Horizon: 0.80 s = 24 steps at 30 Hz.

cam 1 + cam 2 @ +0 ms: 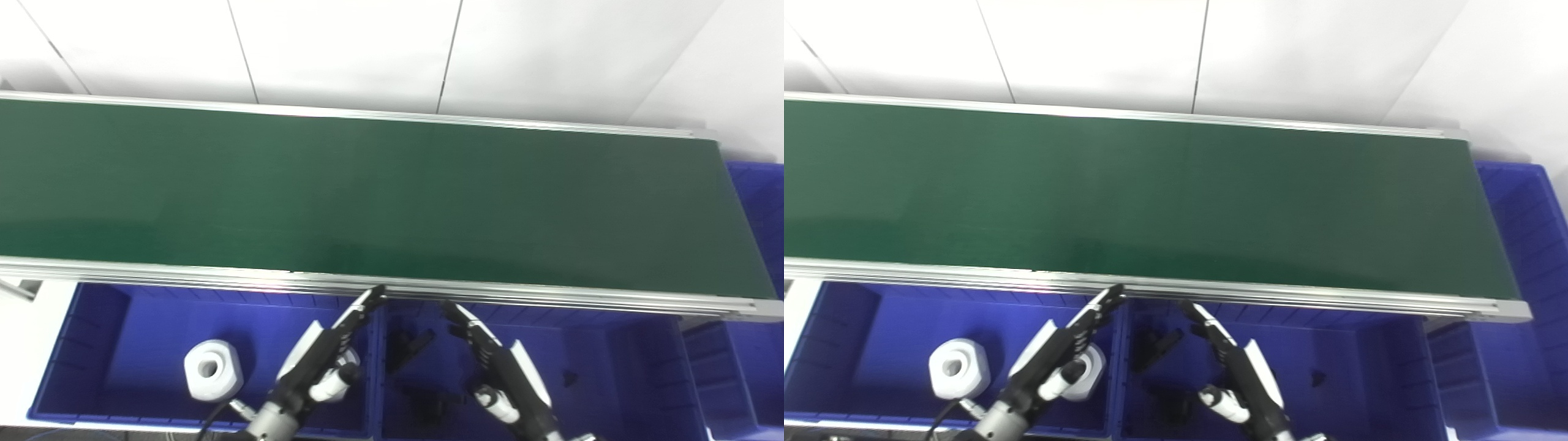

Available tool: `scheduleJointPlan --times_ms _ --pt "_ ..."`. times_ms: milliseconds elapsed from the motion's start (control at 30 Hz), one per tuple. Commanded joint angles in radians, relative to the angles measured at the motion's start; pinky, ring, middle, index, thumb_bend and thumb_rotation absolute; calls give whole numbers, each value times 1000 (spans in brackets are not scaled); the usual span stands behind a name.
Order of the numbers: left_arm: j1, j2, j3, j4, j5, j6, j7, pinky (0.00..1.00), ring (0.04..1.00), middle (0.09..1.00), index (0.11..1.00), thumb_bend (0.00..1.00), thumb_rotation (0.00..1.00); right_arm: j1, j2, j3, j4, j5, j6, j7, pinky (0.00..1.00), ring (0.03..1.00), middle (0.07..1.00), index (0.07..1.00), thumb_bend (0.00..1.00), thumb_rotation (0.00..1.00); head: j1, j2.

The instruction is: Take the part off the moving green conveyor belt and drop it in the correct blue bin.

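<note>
Both hands sit lowest in your view, empty with fingers spread: left hand (318,361) over the left bin (79,343) holding white nuts (211,369), right hand (499,364) over the middle bin (612,361) holding black parts (411,344). Your green belt (367,202) carries no part. White wall panels (343,49) stand behind; another bin (759,202) sits at the belt's right end.

Two head cameras, side by side, look steeply down from close above at the green conveyor belt (367,196), both sharing the blue bins (906,331) along its near edge.
</note>
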Motion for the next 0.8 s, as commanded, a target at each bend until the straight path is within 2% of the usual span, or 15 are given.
scheduleJointPlan --times_ms 0,333,600,767 --pt "4 -12 -4 -11 9 -23 15 994 995 962 971 968 1000 3 1 -3 -16 36 -57 18 883 936 942 897 999 951 1 2" --pt "3 -13 4 -14 2 -30 8 994 996 960 972 950 1000 1 6 -9 -20 31 -56 27 873 930 940 886 1000 936 -48 10" --pt "10 28 28 -32 -22 -32 -4 968 990 965 974 964 1000 3 43 10 -29 -30 -56 3 867 925 939 892 981 953 -178 28" --pt "13 47 38 -50 -49 -19 -15 982 989 965 977 952 1000 8 69 15 -35 -29 -50 5 875 930 939 886 985 933 -200 35"
